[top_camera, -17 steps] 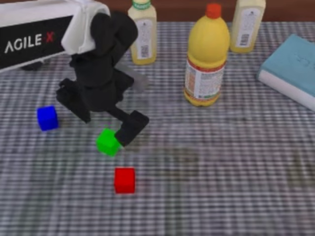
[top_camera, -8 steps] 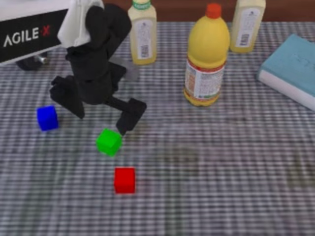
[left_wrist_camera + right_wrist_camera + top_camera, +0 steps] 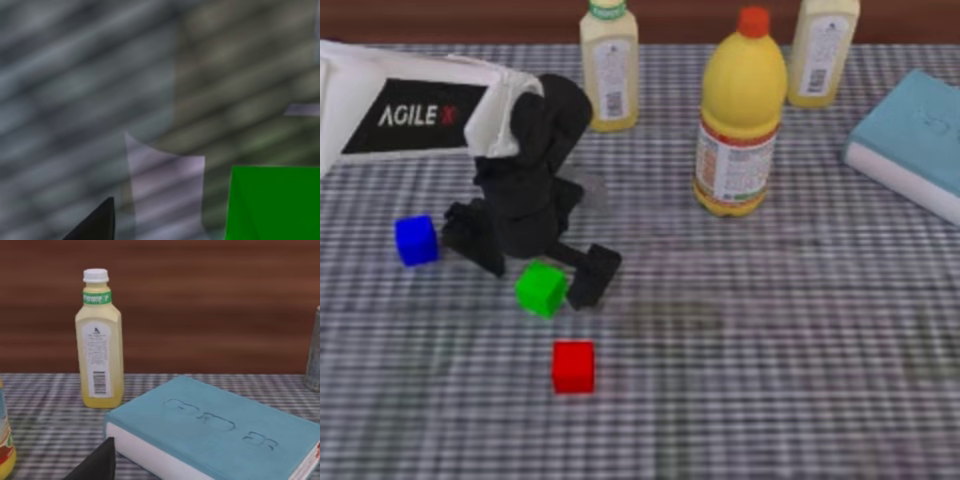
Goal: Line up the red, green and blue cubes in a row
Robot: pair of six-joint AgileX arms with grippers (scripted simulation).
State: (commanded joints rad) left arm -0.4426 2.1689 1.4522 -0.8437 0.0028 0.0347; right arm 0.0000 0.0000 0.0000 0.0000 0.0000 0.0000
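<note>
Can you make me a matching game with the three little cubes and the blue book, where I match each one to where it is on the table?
Things:
1. green cube
2. blue cube
3. red cube
4. blue book

Places:
A. alone, nearest the top view's bottom edge
B. at the table's right side
C. right by the fingers of the left claw
D. farthest to the table's left

Pairs: 1-C, 2-D, 3-A, 4-B
</note>
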